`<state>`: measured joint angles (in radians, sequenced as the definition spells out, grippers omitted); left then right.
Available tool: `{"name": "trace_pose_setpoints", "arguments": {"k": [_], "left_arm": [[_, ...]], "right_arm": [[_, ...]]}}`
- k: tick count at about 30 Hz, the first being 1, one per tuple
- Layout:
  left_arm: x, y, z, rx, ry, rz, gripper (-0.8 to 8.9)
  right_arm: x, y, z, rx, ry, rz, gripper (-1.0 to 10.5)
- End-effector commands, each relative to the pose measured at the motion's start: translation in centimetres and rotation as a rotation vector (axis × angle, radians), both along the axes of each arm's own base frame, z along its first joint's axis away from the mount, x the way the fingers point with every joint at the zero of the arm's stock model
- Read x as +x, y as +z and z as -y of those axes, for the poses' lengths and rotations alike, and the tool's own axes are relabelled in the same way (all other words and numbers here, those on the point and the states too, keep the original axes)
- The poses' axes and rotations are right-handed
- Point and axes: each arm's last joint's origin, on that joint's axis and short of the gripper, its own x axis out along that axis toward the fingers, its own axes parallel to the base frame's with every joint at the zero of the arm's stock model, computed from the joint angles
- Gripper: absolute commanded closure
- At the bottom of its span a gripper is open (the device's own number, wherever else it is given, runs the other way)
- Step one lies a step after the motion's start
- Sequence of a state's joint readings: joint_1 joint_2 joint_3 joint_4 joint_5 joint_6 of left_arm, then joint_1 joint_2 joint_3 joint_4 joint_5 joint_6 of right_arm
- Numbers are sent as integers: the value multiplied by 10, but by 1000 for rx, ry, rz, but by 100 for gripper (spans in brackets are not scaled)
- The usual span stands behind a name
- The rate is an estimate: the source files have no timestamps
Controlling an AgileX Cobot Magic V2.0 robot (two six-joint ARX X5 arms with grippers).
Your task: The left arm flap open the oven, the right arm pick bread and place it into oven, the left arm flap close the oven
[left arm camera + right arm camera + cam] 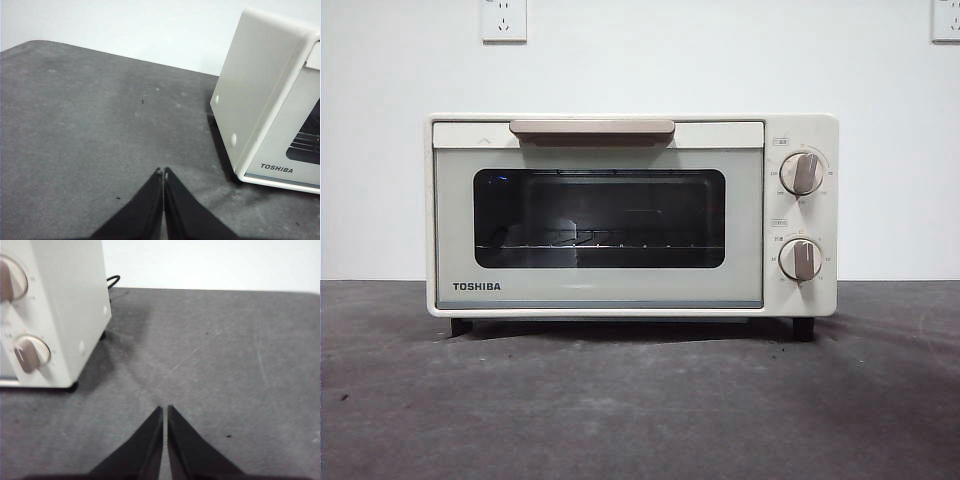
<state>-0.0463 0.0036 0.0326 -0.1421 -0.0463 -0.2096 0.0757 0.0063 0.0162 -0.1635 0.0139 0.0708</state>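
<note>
Grey and matte, the table (640, 400) is spreading across the near ground, bearing the oven (630, 215) at its middle against a white wall (380, 150). To the left of the oven, the left gripper (163, 172) is hanging over bare tabletop with its black jaws pressed together, tips meeting, holding nothing; it is sitting well apart from the oven's left side panel. The oven itself is standing upright on dark feet, its glass-windowed door (598, 218) lying shut, with the beige handle (592, 129) running along the top edge. A wire rack (595, 243) is showing through the window, and nothing is sitting on it. Two knobs (803, 172) are sitting one above the other on the oven's right panel. Further right, the right gripper (165, 410) is hovering over the table, its jaws likewise closed against each other and empty, apart from the oven's right side. A black cord (113, 281) is trailing behind the oven's far right corner. The bread is showing in none of the views.
</note>
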Motion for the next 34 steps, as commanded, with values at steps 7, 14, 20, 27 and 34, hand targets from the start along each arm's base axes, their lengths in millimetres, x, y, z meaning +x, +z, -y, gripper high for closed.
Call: {"name": "trace_pose_setpoints", "arguments": {"k": [7, 14, 20, 27, 34], "left_arm": [[-2, 28, 1, -154, -6, 38, 803], [5, 69, 6, -192, -83, 17, 803], [22, 110, 11, -201, -193, -53, 803], [41, 154, 24, -212, -373, -123, 803], [50, 172, 41, -192, -634, -186, 803]], "right_arm": [[-6, 33, 0, 256, -8, 86, 936], [-14, 81, 0, 293, 20, 98, 936], [-14, 123, -3, 296, 119, 39, 936], [-5, 161, -9, 269, 273, -66, 936], [9, 174, -17, 248, 497, -269, 936]]}}
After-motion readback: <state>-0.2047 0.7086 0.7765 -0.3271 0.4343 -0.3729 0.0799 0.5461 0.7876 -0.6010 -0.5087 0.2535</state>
